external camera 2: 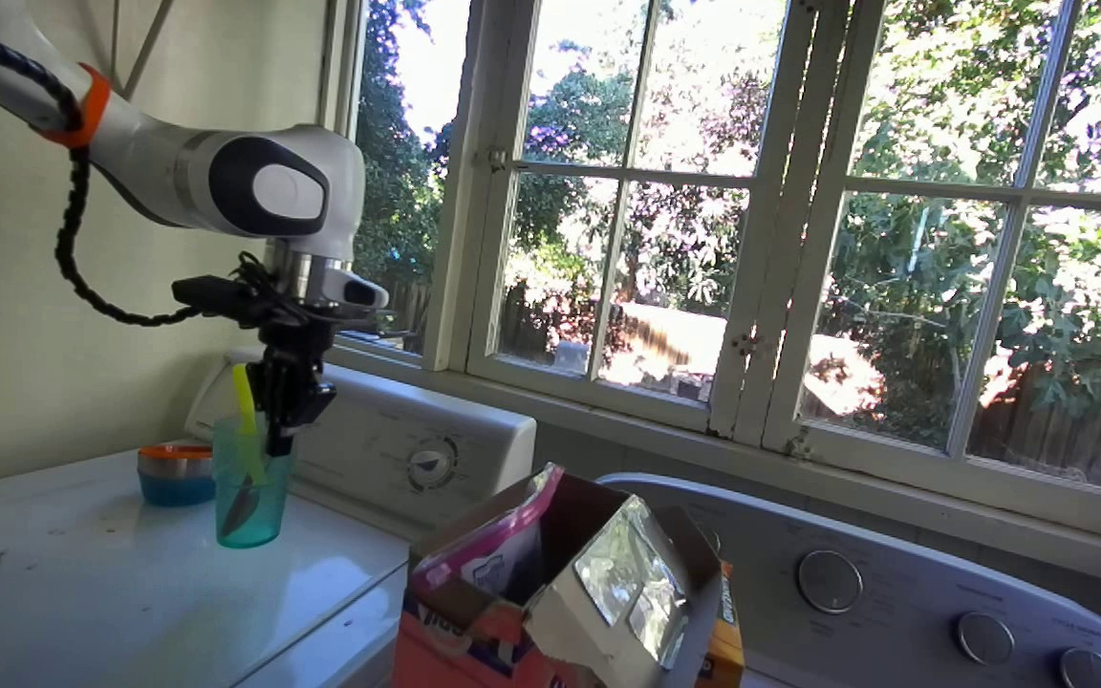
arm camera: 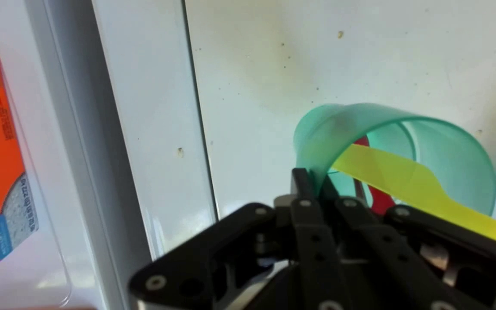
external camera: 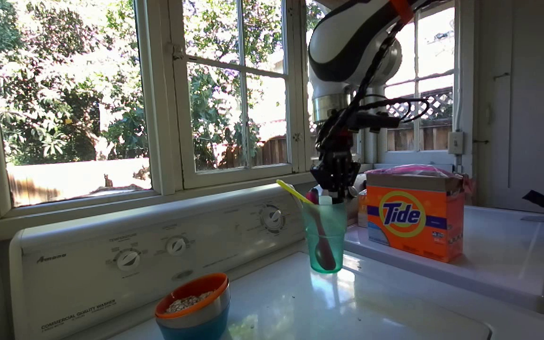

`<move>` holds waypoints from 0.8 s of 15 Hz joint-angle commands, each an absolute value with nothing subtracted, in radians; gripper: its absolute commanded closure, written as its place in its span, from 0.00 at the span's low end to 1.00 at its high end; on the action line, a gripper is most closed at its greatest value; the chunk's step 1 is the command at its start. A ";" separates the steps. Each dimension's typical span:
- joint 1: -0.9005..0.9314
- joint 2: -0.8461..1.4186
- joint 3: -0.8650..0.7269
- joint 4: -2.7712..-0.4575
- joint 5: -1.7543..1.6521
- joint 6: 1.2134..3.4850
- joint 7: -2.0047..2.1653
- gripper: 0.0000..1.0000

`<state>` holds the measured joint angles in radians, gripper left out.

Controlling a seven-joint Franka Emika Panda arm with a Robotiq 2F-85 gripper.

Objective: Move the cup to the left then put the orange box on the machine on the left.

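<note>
My wrist camera's blind spot: the linkage of my black two-finger gripper [arm camera: 316,183] blots out the lower side of the translucent green plastic cup [arm camera: 450,148].
Inside the cup: a flat yellow plastic utensil [arm camera: 396,174] crosses over a red utensil [arm camera: 380,200], whose far end I can't make out.
Running out of frame: the orange cardboard Tide box [arm camera: 4,165] at the left edge of my wrist view, and the white robot arm [external camera 2: 154,162] at the border of both exterior views.
Fingers [arm camera: 302,183]: drawn together, clenched on the cup's wall at the rim, one inside the cup and one outside.
Cup: upright in both exterior views, at the top of the white Amana washer [external camera: 272,293]; I can't tell whether its base touches down.
Crowding my grip: the yellow utensil, leaning out over the rim close to the fingers.
Sharing the washer: an orange-rimmed steel-and-blue round bowl [external camera: 206,310] with pale flaky bits in it, near the cup, its base cropped in an exterior view.
Tide box: on the neighbouring white machine [external camera: 503,264], top open, pink plastic [external camera: 409,171] showing at the opening; just beside it stands a smaller orange carton [external camera 2: 724,626], mostly hidden.
Between machines: a narrow shadowed gap [arm camera: 95,107].
Background: white-framed windows [external camera: 161,118], bright foliage [external camera: 64,94] beyond the glass.
</note>
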<state>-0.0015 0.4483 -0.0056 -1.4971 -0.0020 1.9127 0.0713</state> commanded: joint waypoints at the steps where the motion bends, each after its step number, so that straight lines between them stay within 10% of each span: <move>1: -0.001 0.367 0.002 -1.516 0.017 1.871 0.047 0.99; 12: 0.124 0.198 0.073 -1.407 0.017 1.432 0.335 0.99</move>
<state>0.0755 0.2209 0.0455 -1.4556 0.0095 1.5188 0.2640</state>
